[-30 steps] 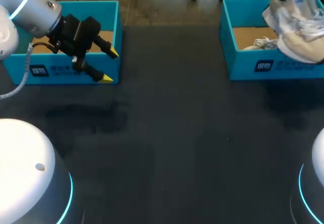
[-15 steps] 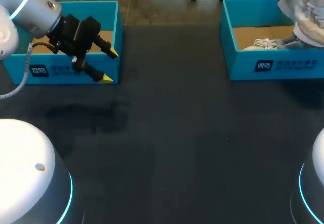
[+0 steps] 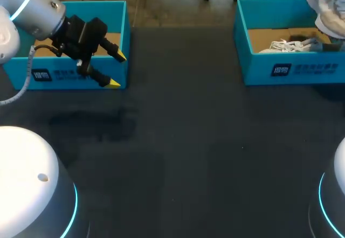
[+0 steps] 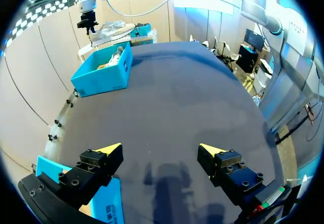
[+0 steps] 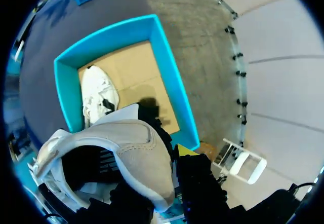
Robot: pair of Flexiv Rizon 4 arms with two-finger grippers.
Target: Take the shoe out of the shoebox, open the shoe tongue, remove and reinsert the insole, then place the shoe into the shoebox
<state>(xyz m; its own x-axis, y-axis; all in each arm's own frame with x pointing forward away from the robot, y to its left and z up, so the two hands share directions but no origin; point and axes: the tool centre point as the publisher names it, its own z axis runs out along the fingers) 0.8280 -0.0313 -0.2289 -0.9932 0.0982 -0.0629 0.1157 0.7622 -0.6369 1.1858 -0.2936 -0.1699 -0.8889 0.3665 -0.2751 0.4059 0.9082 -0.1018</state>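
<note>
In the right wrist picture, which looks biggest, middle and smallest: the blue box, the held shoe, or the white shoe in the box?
1. blue box
2. held shoe, but it is nearest the camera, so it may only look big
3. white shoe lying in the box

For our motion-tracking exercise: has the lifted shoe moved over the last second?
Yes. In the head view the shoe has shifted up and right against the right shoebox, clear of its front wall.
</note>
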